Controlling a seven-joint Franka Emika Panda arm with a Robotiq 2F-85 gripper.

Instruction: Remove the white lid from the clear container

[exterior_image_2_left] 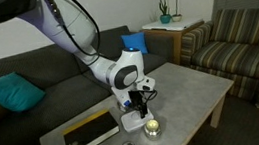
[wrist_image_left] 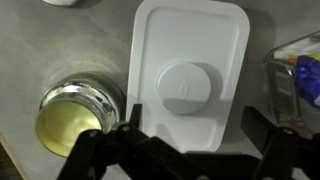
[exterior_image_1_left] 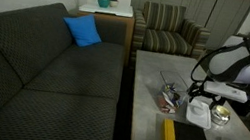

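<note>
Black gripper jaws stand apart; we see the flat white rounded-rectangle plastic lid beside the clear plastic container

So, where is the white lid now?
In the wrist view the white lid lies flat on the table, between the yellowish dish on its left and the clear container at the right edge.

Dark sofa, striped armchair, grey table
</note>
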